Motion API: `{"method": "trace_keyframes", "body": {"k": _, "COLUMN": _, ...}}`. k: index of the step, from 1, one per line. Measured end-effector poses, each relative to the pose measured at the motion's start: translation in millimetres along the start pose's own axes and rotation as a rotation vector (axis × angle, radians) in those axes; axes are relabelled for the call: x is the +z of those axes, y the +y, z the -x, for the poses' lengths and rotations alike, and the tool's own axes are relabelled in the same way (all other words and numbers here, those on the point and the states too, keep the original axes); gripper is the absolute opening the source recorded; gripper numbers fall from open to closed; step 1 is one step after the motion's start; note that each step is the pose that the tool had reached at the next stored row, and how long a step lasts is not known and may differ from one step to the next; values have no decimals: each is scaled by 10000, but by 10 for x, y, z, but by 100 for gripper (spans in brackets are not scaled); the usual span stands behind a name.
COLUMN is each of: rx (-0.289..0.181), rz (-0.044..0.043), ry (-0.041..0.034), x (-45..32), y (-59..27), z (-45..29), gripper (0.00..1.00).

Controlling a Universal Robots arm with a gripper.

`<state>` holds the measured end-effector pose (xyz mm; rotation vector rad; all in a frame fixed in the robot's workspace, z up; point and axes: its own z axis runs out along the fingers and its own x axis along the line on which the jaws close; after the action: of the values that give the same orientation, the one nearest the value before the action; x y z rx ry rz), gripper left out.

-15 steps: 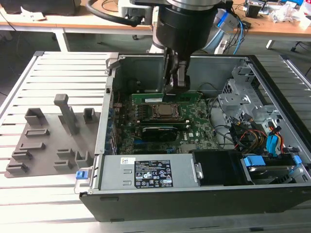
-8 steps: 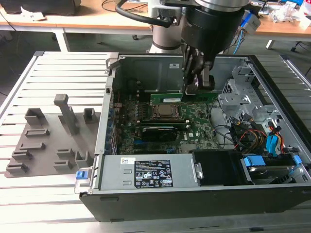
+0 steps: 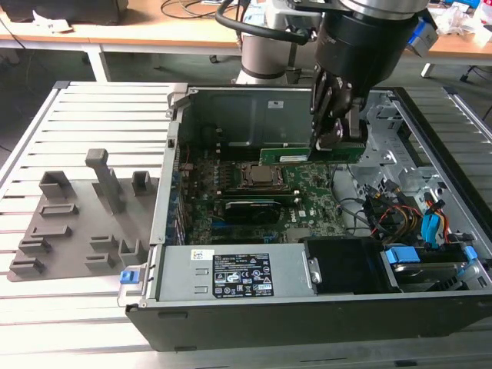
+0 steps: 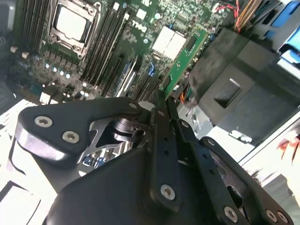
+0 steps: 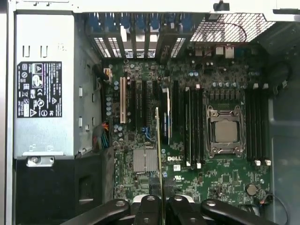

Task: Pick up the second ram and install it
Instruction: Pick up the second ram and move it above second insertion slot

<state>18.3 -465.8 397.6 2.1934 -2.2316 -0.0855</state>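
Reaching down from the upper edge of the exterior view, the arm (image 3: 369,38) stands nearly vertical over the open computer case (image 3: 231,115), its wrist pointing straight into the case. The end effector (image 3: 336,144) is clenched on the second ram (image 3: 292,156), gripping the green stick near its middle, so its length runs out toward the exterior view's left and right. The stick is held on edge with its long side level, above the motherboard (image 3: 315,196) and just behind the processor socket (image 3: 260,175) as that view sees it. It sits in none of the slots. In the second wrist view the two dark fingers (image 4: 159,122) pinch the board near its middle from both sides. In the first wrist view the ram appears edge-on as a thin green line (image 5: 159,150), apart from the long black memory slots (image 5: 193,126) beside the socket (image 5: 226,131). Grey holder blocks (image 3: 77,223) lie on the slatted surface (image 3: 100,115) beside the case.
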Motion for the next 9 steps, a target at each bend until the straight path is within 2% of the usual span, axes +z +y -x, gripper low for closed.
{"method": "trace_keyframes", "body": {"k": 6, "rx": 0, "rz": 0, "ry": -8, "x": -1, "y": -26, "z": 0, "gripper": 14}}
{"method": "trace_keyframes", "body": {"k": 7, "rx": -2, "rz": 0, "ry": -65, "x": -1, "y": -24, "z": -1, "gripper": 14}}
{"method": "trace_keyframes", "body": {"k": 8, "rx": -5, "rz": 4, "ry": -232, "x": 0, "y": -13, "z": 0, "gripper": 14}}
{"method": "trace_keyframes", "body": {"k": 9, "rx": -6, "rz": 5, "ry": -286, "x": 1, "y": -1, "z": 4, "gripper": 14}}
